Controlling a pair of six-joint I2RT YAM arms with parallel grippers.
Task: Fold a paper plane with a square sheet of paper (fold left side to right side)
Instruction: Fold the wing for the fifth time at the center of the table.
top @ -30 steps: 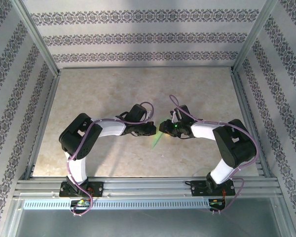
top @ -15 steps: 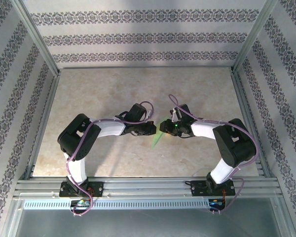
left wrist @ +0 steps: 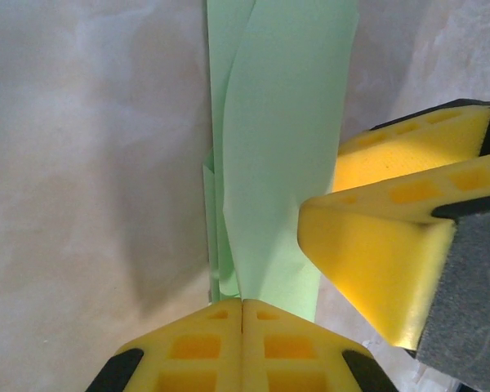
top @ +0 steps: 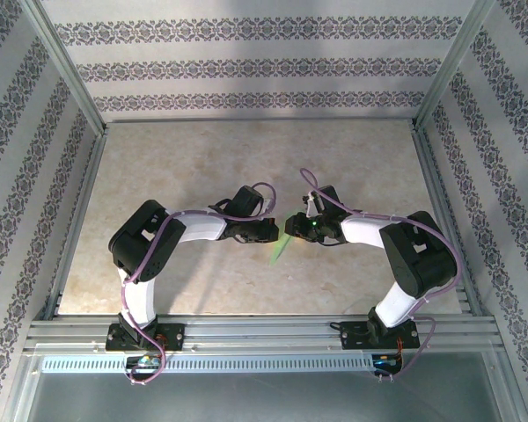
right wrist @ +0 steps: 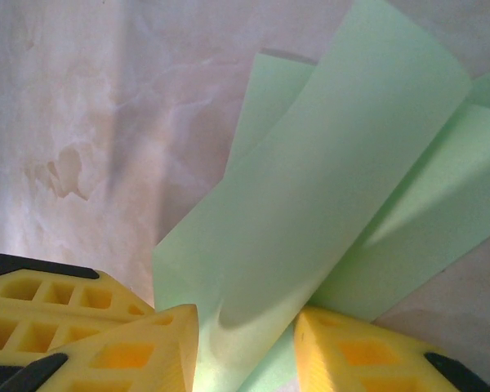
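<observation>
The square sheet of paper is folded into a slim, layered pale green paper plane (top: pixel 280 249), held just above the table between the two arms. My left gripper (top: pixel 273 231) is shut on its lower edge; in the left wrist view the yellow pads (left wrist: pixel 243 304) meet with the paper (left wrist: pixel 286 163) rising out of them. My right gripper (top: pixel 296 227) comes in from the right. Its jaws stand apart in the right wrist view (right wrist: pixel 245 327), with a curled flap of the paper (right wrist: pixel 335 204) passing between them. Its yellow fingers (left wrist: pixel 376 253) sit beside the paper in the left wrist view.
The beige marbled table (top: pixel 202 167) lies inside an aluminium frame (top: pixel 79 229) with patterned walls on three sides. A rail (top: pixel 264 330) at the near edge carries both arm bases.
The left arm's elbow has shifted slightly to the right. Both grippers and the paper stay where they were.
</observation>
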